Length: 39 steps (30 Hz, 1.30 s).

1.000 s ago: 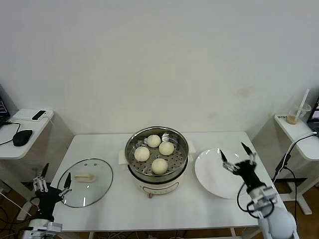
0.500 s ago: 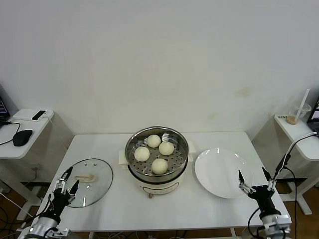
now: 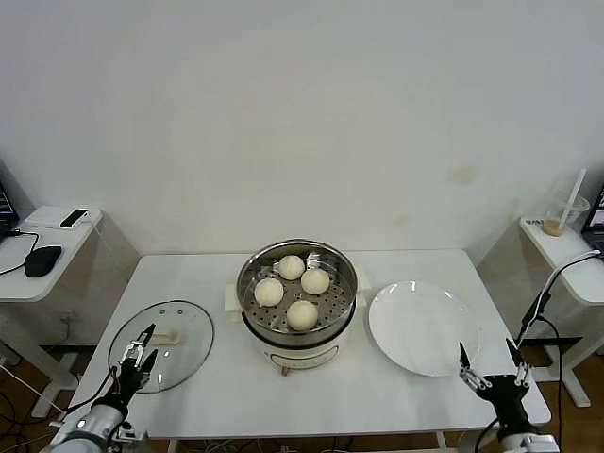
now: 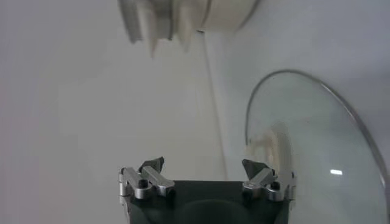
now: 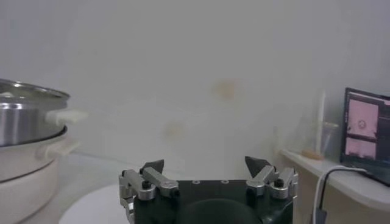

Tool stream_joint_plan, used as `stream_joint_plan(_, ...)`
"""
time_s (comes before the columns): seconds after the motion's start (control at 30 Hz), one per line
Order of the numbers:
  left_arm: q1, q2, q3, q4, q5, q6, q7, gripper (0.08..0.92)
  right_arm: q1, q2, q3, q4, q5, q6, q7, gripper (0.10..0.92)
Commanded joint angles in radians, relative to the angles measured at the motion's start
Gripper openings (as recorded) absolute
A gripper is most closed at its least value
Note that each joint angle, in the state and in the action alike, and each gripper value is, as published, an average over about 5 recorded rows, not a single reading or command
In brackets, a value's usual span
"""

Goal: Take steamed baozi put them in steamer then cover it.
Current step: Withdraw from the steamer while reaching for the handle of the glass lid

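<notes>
On the table's (image 3: 217,396) near edge, both arms have dropped low over the last second. The right gripper (image 3: 491,363), which hung above the plate (image 3: 415,321) a second ago, has pulled back off it to the near right corner, jaws wide and empty. The left gripper (image 3: 143,351) has meanwhile come in from outside the table edge to the near rim of the lid (image 3: 162,344), also spread wide and holding nothing.

All four buns (image 3: 302,313) sit on the perforated tray inside the steamer (image 3: 297,302), mid-table, and the plate is bare, so the loading part looks done. What remains, by my reading, is the covering, and the left arm's approach fits that.

The lid lies flat left of the steamer, its cream handle (image 3: 162,334) up. In the left wrist view the left gripper (image 4: 204,167) points across the glass (image 4: 317,146), one fingertip (image 4: 255,167) over the lid's rim, the other seen against the wall behind the table, with the handle (image 4: 268,143) just ahead and off to one side. It likely needs to shift sideways to straddle that handle.
</notes>
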State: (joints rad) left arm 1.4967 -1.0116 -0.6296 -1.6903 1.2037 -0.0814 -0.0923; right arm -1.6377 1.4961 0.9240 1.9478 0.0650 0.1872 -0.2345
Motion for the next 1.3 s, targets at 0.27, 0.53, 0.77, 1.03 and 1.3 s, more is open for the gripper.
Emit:
stream_joint_plan(0.27,-0.212,-0.002,0.086,0.183,0.037,0.007,-0.005,0.823,-0.050,0.045,0.002,0.023,-0.049,0.005,0.004,0.823)
stream_joint_plan(0.53,-0.280,-0.016,0.116,0.262,0.045,0.009,-0.005,0.823,-0.070,0.045,0.022,0.034,-0.064,0.009,0.002,0.823)
stream_joint_plan(0.77,-0.306,-0.017,0.121,0.317,0.044,0.010,-0.008,0.823,-0.075,0.046,0.029,0.032,-0.063,0.012,-0.001,0.823)
stream_joint_plan(1.03,-0.330,-0.023,0.123,0.352,0.023,0.008,-0.013,0.823,-0.071,0.047,0.026,0.027,-0.063,0.012,-0.003,0.823)
stream_joint_plan(1.3,-0.343,-0.033,0.127,0.365,0.003,0.005,-0.032,0.821,-0.068,0.046,0.027,0.021,-0.062,0.013,-0.003,0.823)
